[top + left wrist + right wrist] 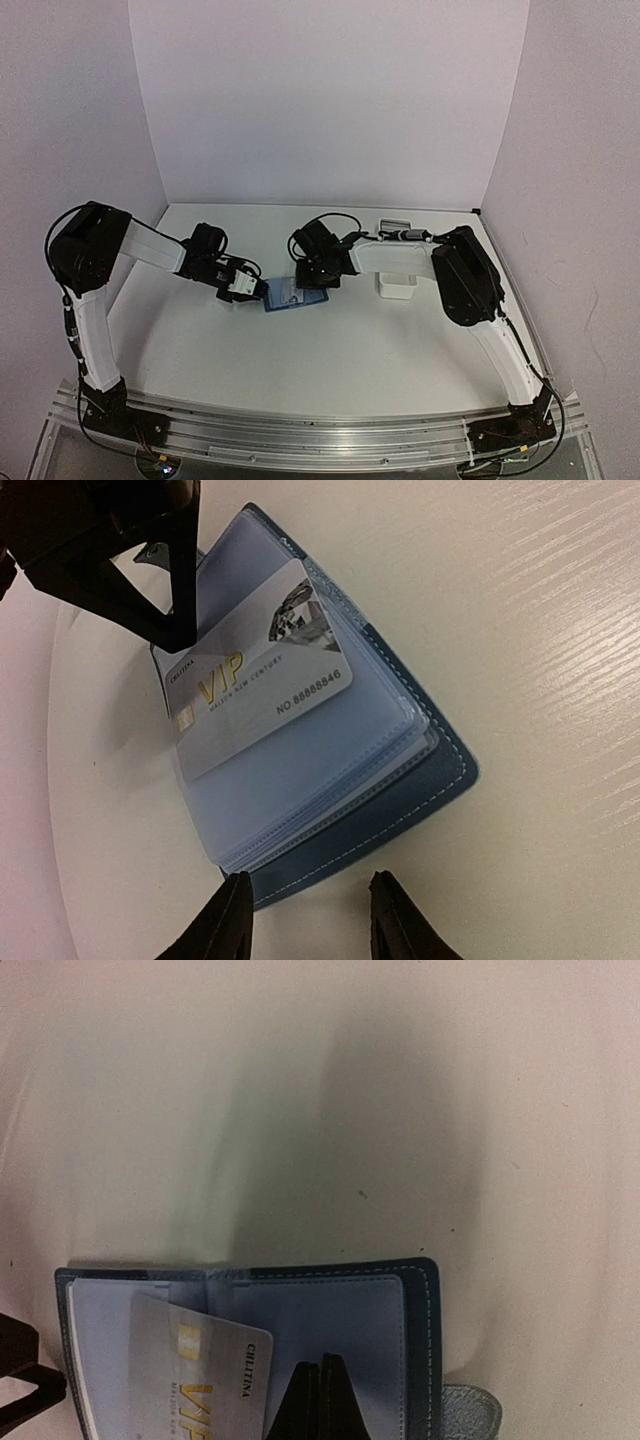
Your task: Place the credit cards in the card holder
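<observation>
Table [330,350]: white and plain.
Left gripper [310,920]: half open, holds nothing, sits at Holder's near edge.
Right gripper [322,1385]: closed tight, tip on Card; can't tell if it pinches it.
Holder [400,810]: blue, open flat near the table's middle, clear pockets [330,770] up.
Card [260,680]: crooked, looks part way in one pocket.
Risk: a push may jam the crooked card, or slide the holder if nothing pins it.

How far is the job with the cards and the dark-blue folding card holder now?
Done: the dark-blue folding card holder lies open on the white table. In hand: one silver VIP card sits tilted, only partly inside a clear sleeve, with the shut right gripper at its edge; the open left gripper hovers at the holder's rim. Left: pushing this card fully in. Other cards cannot be made out.
</observation>
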